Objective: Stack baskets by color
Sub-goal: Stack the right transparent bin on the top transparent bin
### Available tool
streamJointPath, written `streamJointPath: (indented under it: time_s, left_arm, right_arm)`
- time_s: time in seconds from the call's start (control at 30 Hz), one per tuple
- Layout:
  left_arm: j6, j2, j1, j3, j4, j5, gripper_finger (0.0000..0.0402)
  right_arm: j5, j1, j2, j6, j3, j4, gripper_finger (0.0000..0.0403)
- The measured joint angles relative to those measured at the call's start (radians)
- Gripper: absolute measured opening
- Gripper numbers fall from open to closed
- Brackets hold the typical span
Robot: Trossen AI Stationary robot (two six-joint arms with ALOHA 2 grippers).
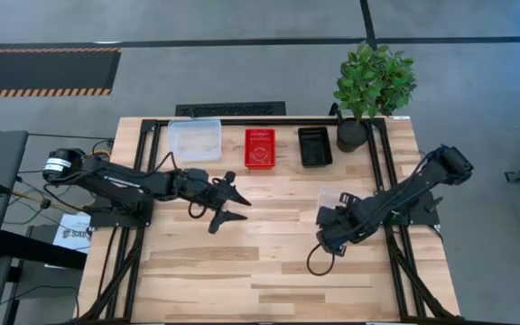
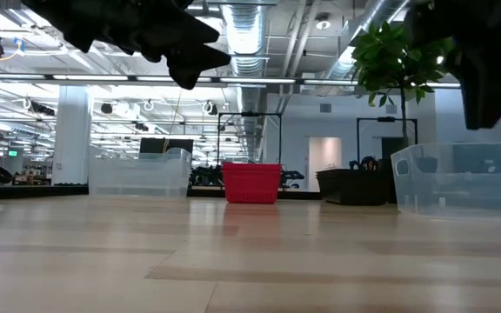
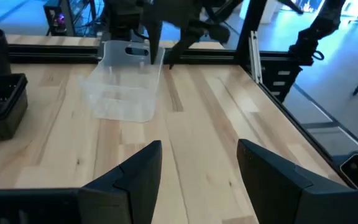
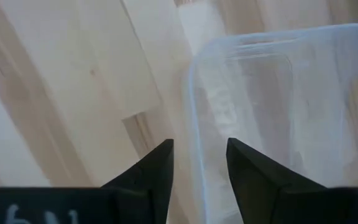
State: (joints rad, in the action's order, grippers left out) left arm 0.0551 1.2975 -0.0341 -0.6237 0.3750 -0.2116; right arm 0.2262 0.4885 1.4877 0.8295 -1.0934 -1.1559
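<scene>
A clear basket [image 1: 332, 197] sits on its base on the table's right half. My right gripper [image 4: 199, 165] points down over its near end. It is open, with one finger on either side of the basket's rim [image 4: 192, 118] and a gap showing on both sides. My left gripper [image 1: 228, 203] hangs open above the table's middle with nothing between its fingers. Along the far edge stand another clear basket [image 1: 194, 138], a red basket [image 1: 260, 147] and a black basket [image 1: 314, 146].
A potted green plant [image 1: 368, 86] stands at the far right corner, just beside the black basket. A black frame [image 1: 242, 120] runs along the table's far edge and sides. Bare wood [image 1: 269, 271] fills the near half of the table.
</scene>
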Motion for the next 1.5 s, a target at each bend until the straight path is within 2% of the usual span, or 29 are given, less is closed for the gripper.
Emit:
streamJointPath:
  time_s: [0.47, 0.6, 0.77, 0.87, 0.97, 1.07, 1.17, 1.3, 1.4, 1.5]
  left_arm:
    - [0.038, -0.001, 0.000, -0.006, -0.010, 0.008, 0.0196]
    - [0.043, -0.001, 0.000, -0.006, -0.010, 0.008, 0.0196]
    - [0.047, -0.001, 0.000, -0.006, -0.014, 0.009, 0.0196]
    - [0.048, -0.001, 0.000, -0.006, -0.023, 0.009, 0.0196]
    - [0.063, -0.001, -0.003, -0.006, -0.019, 0.009, 0.0196]
    - [0.063, -0.001, -0.020, -0.006, -0.019, 0.012, 0.0196]
    - [0.061, -0.001, -0.050, -0.006, -0.020, 0.049, 0.0196]
    - [0.022, -0.001, -0.104, -0.006, -0.043, 0.118, 0.0196]
    - [-0.012, -0.001, -0.144, -0.006, -0.072, 0.196, 0.0196]
    - [-0.052, -0.001, -0.179, -0.005, -0.092, 0.271, 0.0196]
  right_arm:
    - [-0.020, -0.006, 0.000, -0.075, 0.185, 0.154, 0.0142]
    - [-0.019, -0.006, 0.000, -0.180, 0.186, 0.232, 0.0104]
    - [-0.021, -0.014, 0.001, -0.261, 0.133, 0.262, 0.0014]
    - [-0.015, -0.034, 0.001, -0.254, 0.080, 0.295, 0.0017]
    - [0.028, -0.072, 0.001, -0.267, 0.053, 0.426, 0.0013]
    - [-0.009, -0.127, 0.010, -0.343, 0.050, 0.633, 0.0006]
    - [-0.021, -0.183, 0.043, -0.370, 0.051, 0.787, 0.0007]
    - [-0.107, -0.246, 0.110, -0.408, 0.050, 0.937, 0.0004]
    - [-0.171, -0.286, 0.189, -0.407, 0.015, 0.948, 0.0003]
    - [-0.185, -0.310, 0.273, -0.413, -0.049, 0.937, 0.0003]
